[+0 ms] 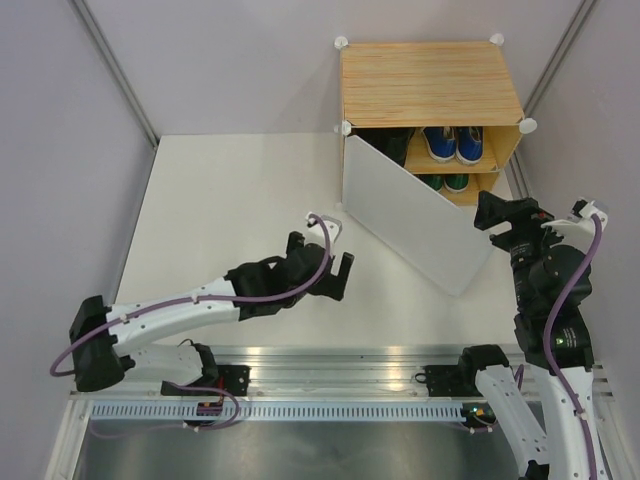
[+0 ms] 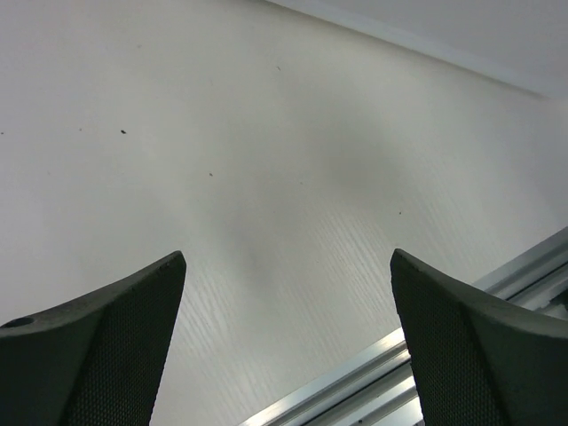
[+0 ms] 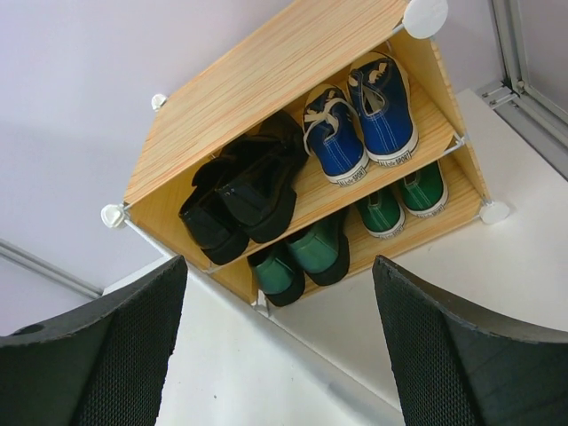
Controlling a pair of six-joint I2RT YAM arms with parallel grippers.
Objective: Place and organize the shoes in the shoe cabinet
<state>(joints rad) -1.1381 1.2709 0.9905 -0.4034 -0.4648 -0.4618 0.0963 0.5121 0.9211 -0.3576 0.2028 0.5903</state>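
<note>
The shoe cabinet (image 1: 430, 80) stands at the back right with its translucent white door (image 1: 415, 215) swung open. In the right wrist view the cabinet (image 3: 266, 84) holds black dress shoes (image 3: 240, 200) and blue sneakers (image 3: 359, 124) on the upper shelf. Dark green leather shoes (image 3: 306, 257) and green white-toed sneakers (image 3: 404, 200) sit on the lower shelf. My right gripper (image 3: 280, 262) (image 1: 497, 212) is open and empty, hanging just in front of the cabinet's opening. My left gripper (image 1: 338, 277) (image 2: 287, 257) is open and empty over bare table left of the door.
The white table (image 1: 230, 210) runs from the left wall to the cabinet. An aluminium rail (image 1: 340, 370) crosses the near edge between the arm bases. Grey walls close in on the left, back and right.
</note>
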